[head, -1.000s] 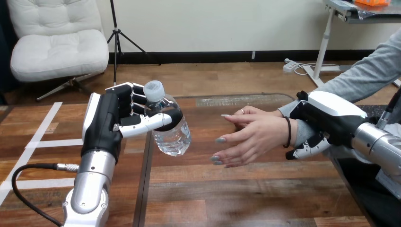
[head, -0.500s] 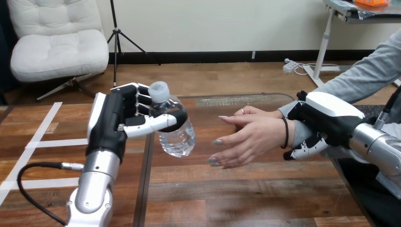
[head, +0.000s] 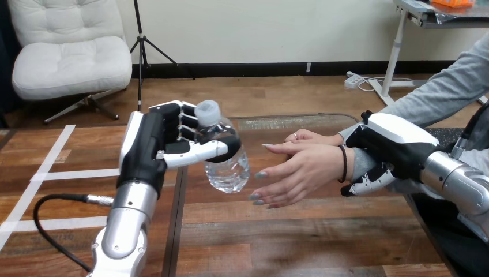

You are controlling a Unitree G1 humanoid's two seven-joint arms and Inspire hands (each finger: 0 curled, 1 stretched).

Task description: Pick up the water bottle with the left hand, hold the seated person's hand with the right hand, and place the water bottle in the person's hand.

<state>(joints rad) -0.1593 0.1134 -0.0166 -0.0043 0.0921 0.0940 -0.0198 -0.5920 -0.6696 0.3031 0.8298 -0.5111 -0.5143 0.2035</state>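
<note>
The left hand [head: 164,151] is wrapping fingers and thumb around the bottle [head: 229,168], holding it above the table just beside the person's hand [head: 300,170]. The right hand [head: 389,147] is curling its fingers round the wrist [head: 352,166], apparently steadying it.

Left hand [head: 151,151] clasps the tilted water bottle [head: 229,170]. Between it and the right hand [head: 392,144], which is curled round the person's wrist [head: 360,161], lies the person's hand [head: 297,170], open.

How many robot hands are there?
2. The left hand is at the view's left, above the table, curled round the water bottle. The right hand is at the view's right, its fingers curled round the person's wrist.
</note>
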